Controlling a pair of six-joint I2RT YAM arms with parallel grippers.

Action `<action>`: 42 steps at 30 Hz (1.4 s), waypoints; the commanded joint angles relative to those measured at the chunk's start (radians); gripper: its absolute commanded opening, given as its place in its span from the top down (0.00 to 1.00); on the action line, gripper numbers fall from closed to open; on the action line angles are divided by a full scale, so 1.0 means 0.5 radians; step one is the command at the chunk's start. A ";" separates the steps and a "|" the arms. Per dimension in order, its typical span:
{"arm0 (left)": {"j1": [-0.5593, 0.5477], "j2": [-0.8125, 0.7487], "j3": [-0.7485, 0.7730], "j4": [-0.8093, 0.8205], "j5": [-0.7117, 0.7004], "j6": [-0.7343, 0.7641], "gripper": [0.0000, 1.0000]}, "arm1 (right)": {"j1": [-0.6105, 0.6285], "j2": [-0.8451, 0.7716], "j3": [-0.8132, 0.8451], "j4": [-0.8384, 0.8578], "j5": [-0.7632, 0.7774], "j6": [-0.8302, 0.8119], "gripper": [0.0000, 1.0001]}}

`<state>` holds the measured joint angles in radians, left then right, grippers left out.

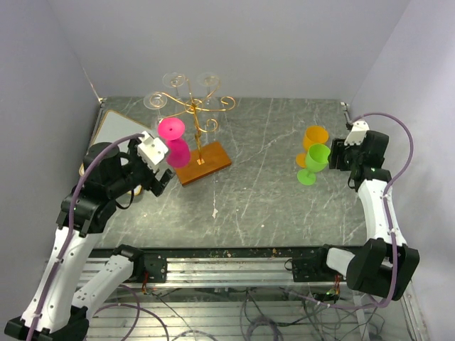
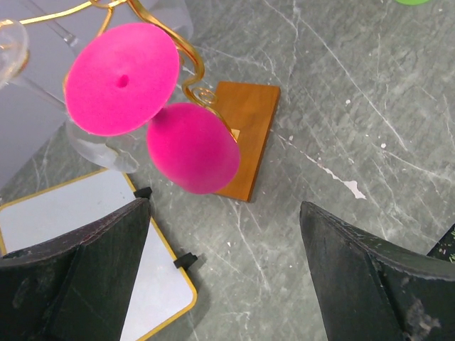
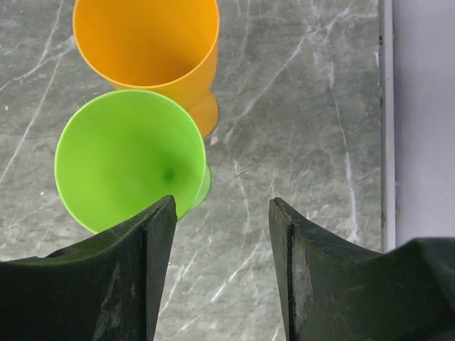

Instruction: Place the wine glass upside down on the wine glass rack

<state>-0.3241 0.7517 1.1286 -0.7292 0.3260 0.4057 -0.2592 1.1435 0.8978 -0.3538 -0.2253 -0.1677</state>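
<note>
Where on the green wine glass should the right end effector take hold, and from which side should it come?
Probably the bowl of the green wine glass, from the side facing the right arm: it stands upright, mouth up, with the bowl exposed there, and the orange glass crowds its far side.

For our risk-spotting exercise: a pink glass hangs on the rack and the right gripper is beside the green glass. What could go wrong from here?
1. The open left gripper sits close to the hanging pink glass; a careless move might knock it off the rack.
2. The green glass lies off to one side of the right gripper, so closing may shove it.
3. The orange glass close beside could topple.
</note>
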 commanded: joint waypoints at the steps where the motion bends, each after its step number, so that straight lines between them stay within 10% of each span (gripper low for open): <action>1: 0.019 0.013 -0.066 0.112 0.037 -0.043 0.04 | 0.003 0.051 0.054 -0.053 -0.049 0.001 0.47; 9: 0.019 0.030 -0.254 0.218 0.065 0.011 0.06 | 0.081 0.149 0.072 -0.056 0.043 -0.010 0.59; 20: 0.022 0.049 -0.434 0.293 0.144 0.063 0.08 | 0.083 0.033 0.051 -0.041 0.040 -0.039 1.00; 42: 0.179 0.168 0.134 0.008 0.235 -0.443 0.01 | 0.330 -0.424 0.239 -0.213 -1.420 -0.273 1.00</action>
<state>-0.2565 0.8032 1.1381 -0.6834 0.3855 0.2783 -0.1627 0.9520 0.9489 -0.4572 -0.8120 -0.3122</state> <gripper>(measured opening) 0.992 0.010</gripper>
